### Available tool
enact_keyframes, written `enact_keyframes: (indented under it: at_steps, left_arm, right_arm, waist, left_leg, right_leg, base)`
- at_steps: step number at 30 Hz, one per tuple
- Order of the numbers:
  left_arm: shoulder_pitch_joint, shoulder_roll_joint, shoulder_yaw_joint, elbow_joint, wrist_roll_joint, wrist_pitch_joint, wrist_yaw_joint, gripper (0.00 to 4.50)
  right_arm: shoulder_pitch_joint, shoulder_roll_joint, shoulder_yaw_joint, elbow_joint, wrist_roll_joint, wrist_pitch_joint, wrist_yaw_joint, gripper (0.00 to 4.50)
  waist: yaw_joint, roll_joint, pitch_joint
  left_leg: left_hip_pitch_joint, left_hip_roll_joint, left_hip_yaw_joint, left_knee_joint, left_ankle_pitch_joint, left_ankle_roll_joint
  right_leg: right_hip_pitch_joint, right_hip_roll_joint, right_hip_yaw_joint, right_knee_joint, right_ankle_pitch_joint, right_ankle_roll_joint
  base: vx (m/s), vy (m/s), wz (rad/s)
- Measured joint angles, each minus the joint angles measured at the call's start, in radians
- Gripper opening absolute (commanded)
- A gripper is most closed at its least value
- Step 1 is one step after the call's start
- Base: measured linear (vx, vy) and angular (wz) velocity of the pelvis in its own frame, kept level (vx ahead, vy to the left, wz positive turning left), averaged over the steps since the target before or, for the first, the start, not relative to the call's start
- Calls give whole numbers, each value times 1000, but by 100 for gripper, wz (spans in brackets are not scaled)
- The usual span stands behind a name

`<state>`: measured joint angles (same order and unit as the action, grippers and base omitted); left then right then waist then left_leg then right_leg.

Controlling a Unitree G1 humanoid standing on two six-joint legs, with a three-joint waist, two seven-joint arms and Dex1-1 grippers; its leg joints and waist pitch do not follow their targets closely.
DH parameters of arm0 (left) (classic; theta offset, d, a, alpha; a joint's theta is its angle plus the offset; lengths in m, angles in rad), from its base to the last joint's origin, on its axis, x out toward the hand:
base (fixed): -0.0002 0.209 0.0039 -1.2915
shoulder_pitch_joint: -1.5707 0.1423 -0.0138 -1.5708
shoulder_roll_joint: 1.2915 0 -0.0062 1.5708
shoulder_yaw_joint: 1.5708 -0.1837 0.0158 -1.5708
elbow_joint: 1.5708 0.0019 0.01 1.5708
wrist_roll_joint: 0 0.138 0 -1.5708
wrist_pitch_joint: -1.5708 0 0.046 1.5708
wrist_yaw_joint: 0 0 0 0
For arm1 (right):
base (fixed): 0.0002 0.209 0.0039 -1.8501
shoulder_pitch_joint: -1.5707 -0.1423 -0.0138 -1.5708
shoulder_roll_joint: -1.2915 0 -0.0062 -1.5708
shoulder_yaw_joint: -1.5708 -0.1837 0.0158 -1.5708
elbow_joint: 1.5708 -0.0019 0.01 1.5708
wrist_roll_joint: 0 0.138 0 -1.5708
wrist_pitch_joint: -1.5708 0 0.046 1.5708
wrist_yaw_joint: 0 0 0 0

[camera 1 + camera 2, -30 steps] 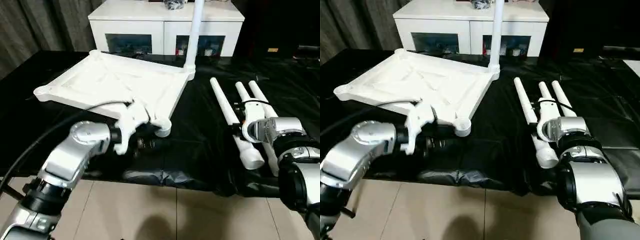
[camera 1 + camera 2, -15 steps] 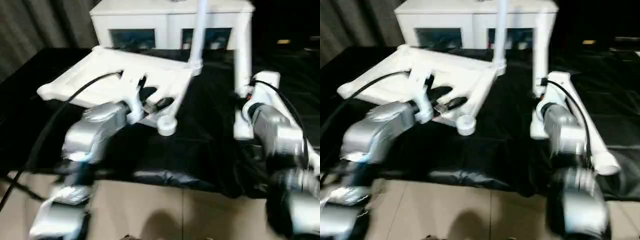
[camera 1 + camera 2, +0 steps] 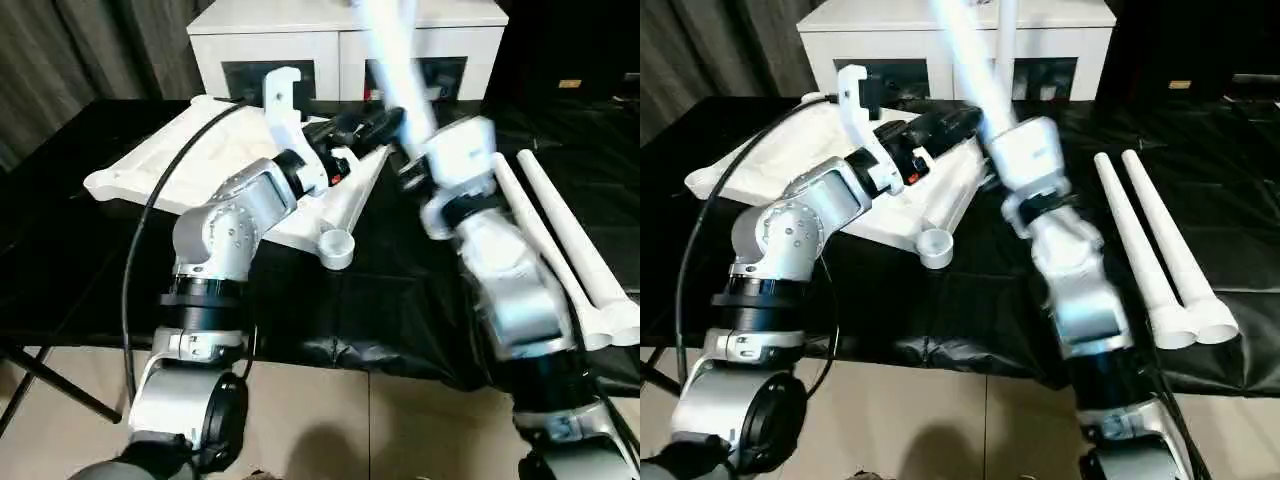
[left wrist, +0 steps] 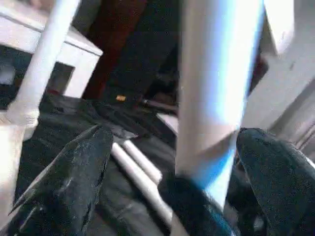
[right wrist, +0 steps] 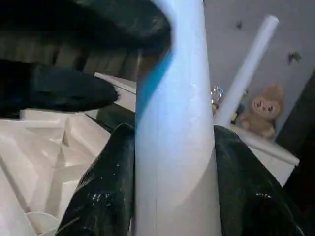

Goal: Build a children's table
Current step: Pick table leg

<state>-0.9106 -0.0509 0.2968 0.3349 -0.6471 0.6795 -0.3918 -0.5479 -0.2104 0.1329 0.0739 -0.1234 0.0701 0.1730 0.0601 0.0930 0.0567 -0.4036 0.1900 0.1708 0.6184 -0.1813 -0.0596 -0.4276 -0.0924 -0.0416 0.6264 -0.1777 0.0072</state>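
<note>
1. A white leg (image 3: 970, 60) was clamped in the right gripper (image 5: 167, 167), raised over the tabletop (image 3: 190, 160).
2. The left gripper (image 4: 172, 162) was spread wide around it, ungrasped.
3. The empty socket (image 3: 337, 245), at six o'clock of the tabletop, was judged best met with the leg held upright.

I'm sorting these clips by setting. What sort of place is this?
Probably a furnished indoor room used as a workspace: a white cabinet with glass doors, grey curtains, a tiled floor.
</note>
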Motion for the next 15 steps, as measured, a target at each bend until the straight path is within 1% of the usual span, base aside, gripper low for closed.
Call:
enact_keyframes:
  at_steps: [1, 3, 6, 8, 10, 12, 13, 15]
  left_arm:
    - [-17, 1, 25, 7, -21, -1, 19, 450]
    - [-47, 2, 57, 26, -34, -9, 49, 450]
    - [-52, 4, 76, 39, -35, -27, 73, 450]
    - [-52, 3, 84, 41, -37, -26, 96, 422]
    - [-52, 3, 90, 41, -38, -26, 116, 416]
    - [-52, 3, 91, 41, -40, -24, 125, 410]
    - [-52, 5, 91, 42, -40, -24, 136, 383]
    - [-52, 5, 89, 43, -33, -23, 153, 375]
  right_arm:
    - [0, 0, 17, 0, -9, -11, 5, 175]
    - [1, -2, 49, -1, -34, -32, 11, 175]
    - [1, -21, 100, 4, -96, -63, 11, 175]
    - [-2, -27, 128, 22, -145, -77, 4, 175]
    - [-6, -31, 150, 49, -186, -77, -6, 175]
    - [-8, -33, 161, 70, -212, -76, -17, 175]
    - [-16, -34, 172, 86, -236, -71, -32, 175]
    - [-35, -35, 184, 104, -267, -55, -49, 175]
  waist:
    - [0, 0, 0]
    - [-1, 0, 0]
    - [-1, 0, 0]
    - [1, 0, 0]
    - [1, 0, 0]
    - [5, 0, 0]
    - [5, 0, 0]
    - [4, 0, 0]
  left_leg:
    - [0, 0, 0, 0, 0, 0]
    - [0, 0, -1, 0, 0, 0]
    - [-1, 0, -1, 0, 1, 1]
    - [-1, 0, -1, 1, 2, 3]
    - [-2, 0, -1, 1, 2, 4]
    - [-3, 0, -1, 2, 2, 4]
    - [-3, 0, -1, 2, 2, 4]
    - [-3, 0, -1, 3, 2, 4]
  right_leg:
    - [0, 0, 0, 0, 0, 0]
    - [0, 0, 0, -1, 0, 0]
    - [0, 0, 0, -2, 0, 0]
    - [1, 0, 0, -3, 0, 0]
    - [1, 0, 0, -3, 0, 0]
    - [1, 0, -1, -4, 0, 0]
    - [1, 0, -1, -3, 0, 0]
    - [1, 0, 0, -3, 0, 0]
  base:
    - [0, 0, 0]
    - [0, 0, 0]
    - [0, 0, 0]
    - [0, 0, 0]
    - [0, 0, 0]
    - [0, 0, 0]
    - [0, 0, 0]
    - [0, 0, 0]
